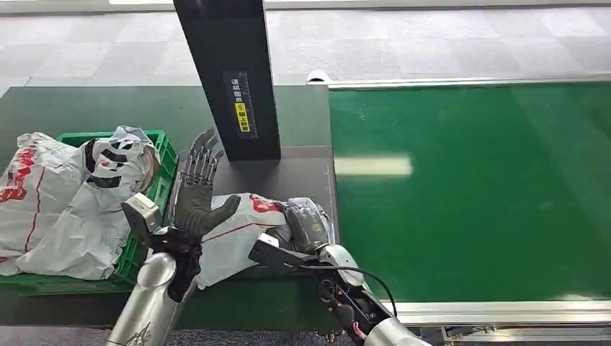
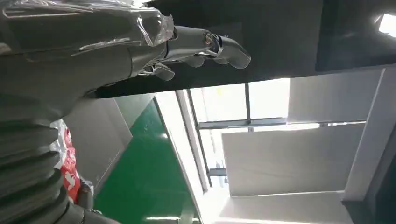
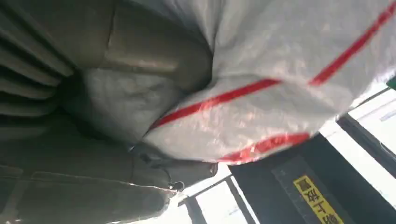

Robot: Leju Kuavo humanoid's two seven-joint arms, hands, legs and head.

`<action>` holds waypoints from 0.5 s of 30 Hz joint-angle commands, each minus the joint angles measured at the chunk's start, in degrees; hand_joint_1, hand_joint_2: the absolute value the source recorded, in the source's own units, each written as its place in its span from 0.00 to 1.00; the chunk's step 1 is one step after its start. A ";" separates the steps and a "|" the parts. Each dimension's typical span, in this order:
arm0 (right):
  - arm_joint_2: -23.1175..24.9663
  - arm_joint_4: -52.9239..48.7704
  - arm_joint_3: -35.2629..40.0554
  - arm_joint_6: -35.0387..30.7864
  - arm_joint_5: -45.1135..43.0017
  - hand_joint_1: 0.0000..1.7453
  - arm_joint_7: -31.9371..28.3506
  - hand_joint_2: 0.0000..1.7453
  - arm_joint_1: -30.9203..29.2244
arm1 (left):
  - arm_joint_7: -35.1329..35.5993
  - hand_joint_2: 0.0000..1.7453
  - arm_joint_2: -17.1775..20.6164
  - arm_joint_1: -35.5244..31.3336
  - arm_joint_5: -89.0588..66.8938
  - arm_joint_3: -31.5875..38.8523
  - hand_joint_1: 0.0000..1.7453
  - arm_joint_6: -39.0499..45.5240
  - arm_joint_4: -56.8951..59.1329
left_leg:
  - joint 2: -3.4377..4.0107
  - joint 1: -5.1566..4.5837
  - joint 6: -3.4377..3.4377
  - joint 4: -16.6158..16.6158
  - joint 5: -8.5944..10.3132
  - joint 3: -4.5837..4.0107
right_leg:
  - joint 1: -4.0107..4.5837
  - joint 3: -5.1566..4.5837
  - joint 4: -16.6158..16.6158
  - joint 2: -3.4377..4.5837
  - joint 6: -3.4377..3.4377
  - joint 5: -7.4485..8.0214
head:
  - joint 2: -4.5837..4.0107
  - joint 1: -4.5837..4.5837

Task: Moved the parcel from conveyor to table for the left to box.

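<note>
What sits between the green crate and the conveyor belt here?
In the head view, between green crate and conveyor belt: the white parcel, the raised left hand and the right hand gripping it.

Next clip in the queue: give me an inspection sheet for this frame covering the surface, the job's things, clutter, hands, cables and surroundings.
Surface: dark green table beside a bright green conveyor belt.
Job's things: white parcel with red print lies on the grey plate at the table edge; green crate to its left already holds grey and white bags.
Clutter: nothing seen.
Hands: right hand grips the parcel's end; left hand is raised, fingers spread, holding nothing.
Cables: black cable loops along the right wrist.
Surroundings: black post with a yellow label stands behind the parcel; grey floor beyond.
</note>
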 commanded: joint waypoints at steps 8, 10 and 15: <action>-5.67 -30.05 -15.48 24.18 -20.81 0.00 -0.57 1.00 12.77 | 0.94 1.00 0.53 1.61 -1.33 1.49 0.00 -1.22 2.03 | -0.20 -0.03 0.08 -0.08 0.00 0.07 | -0.01 0.14 -0.07 -0.18 -0.04 -0.05 | 0.00 -0.02; -4.92 -30.19 -16.56 25.69 -22.85 0.00 -2.88 1.00 13.38 | 1.01 1.00 0.32 2.13 -1.33 1.98 0.00 -1.04 1.63 | -0.11 -0.02 0.04 -0.03 -0.01 -0.02 | -0.01 0.03 -0.03 -0.08 -0.02 -0.02 | 0.00 -0.02; -4.81 -33.50 -18.63 31.01 -27.11 0.00 -4.44 1.00 15.84 | 1.16 1.00 0.35 5.16 -1.69 3.00 0.00 -2.22 -1.72 | -0.07 -0.02 0.06 -0.07 -0.03 0.05 | 0.00 0.09 -0.07 -0.06 -0.03 -0.03 | 0.00 -0.02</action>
